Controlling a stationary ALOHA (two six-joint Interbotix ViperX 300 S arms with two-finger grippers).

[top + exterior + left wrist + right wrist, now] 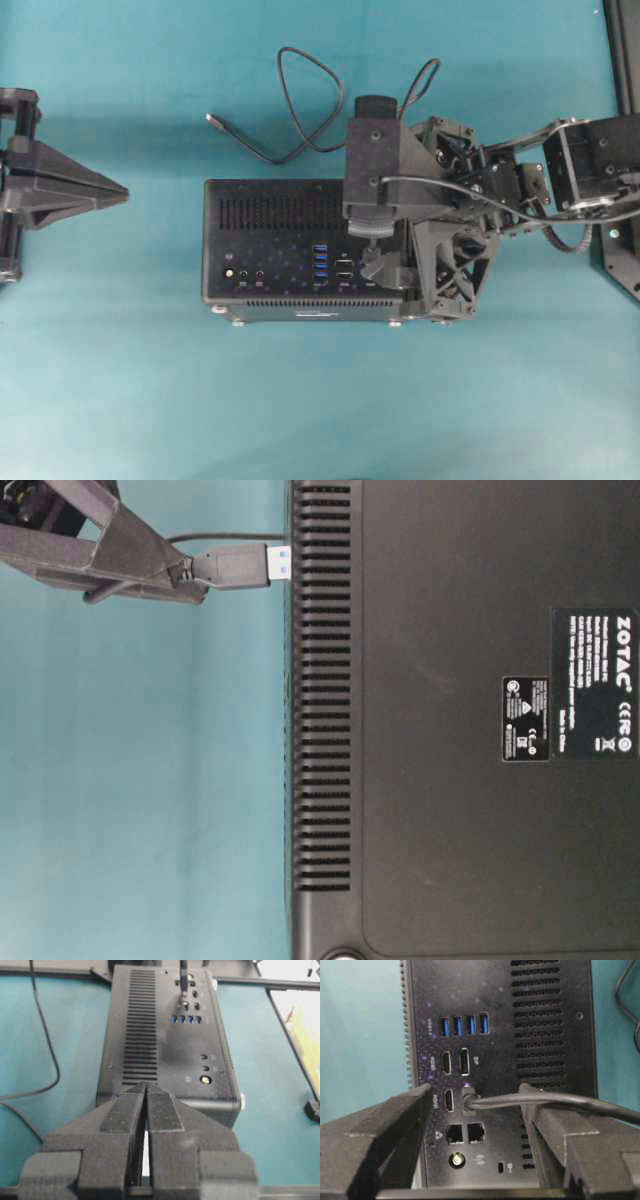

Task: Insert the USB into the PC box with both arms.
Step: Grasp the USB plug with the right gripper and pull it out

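USB (495,1102), as I saw it from my remote station, had one plug standing at a socket in the upward-facing port panel of the PC box (270,250), just beside an HDMI port (448,1099). Nearest the right wrist camera, the right gripper (475,1088) had its fingers (385,1125) spread wide on either side of that plug, gripping nothing. The cable led away across the right-hand finger. At table level the plug's metal shell (250,565) was exposed, with its blue tip at the face of the box. I could not tell how deep it sat. Beyond the plug lay the row of blue ports (462,1025), then the vent slots (550,1020). Farther back, behind the box, the cable curled in loops on the teal table (300,400) and ended in a free plug (212,119). Well apart, at the box's opposite end, the left gripper (146,1085) had its fingers pressed together on nothing.
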